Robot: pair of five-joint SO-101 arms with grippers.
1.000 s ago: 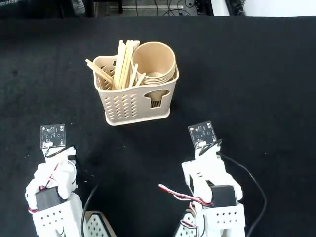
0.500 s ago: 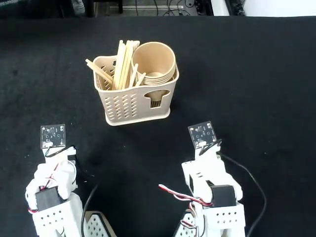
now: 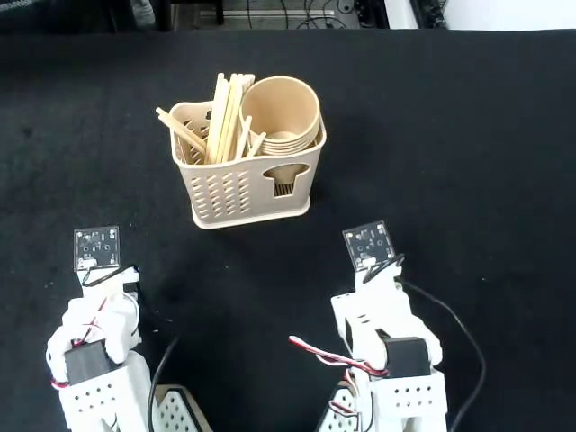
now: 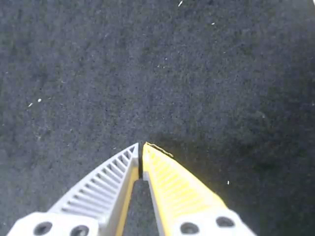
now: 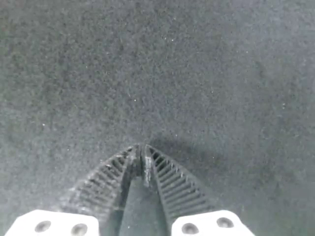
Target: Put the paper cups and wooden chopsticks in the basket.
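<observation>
A beige plastic basket stands upright on the black table, a little left of centre. A stack of paper cups fills its right half, and several wooden chopsticks lean in its left half. Both arms are folded back at the near edge, well short of the basket. My left gripper is shut with nothing in it, its tips just over bare black cloth. The right gripper is likewise shut and holds nothing. In the high view the left arm sits near-left and the right arm near-right.
Black cloth covers the whole table, with open room on every side of the basket. Cables trail from the arm bases at the near edge. Equipment and wires lie beyond the far edge.
</observation>
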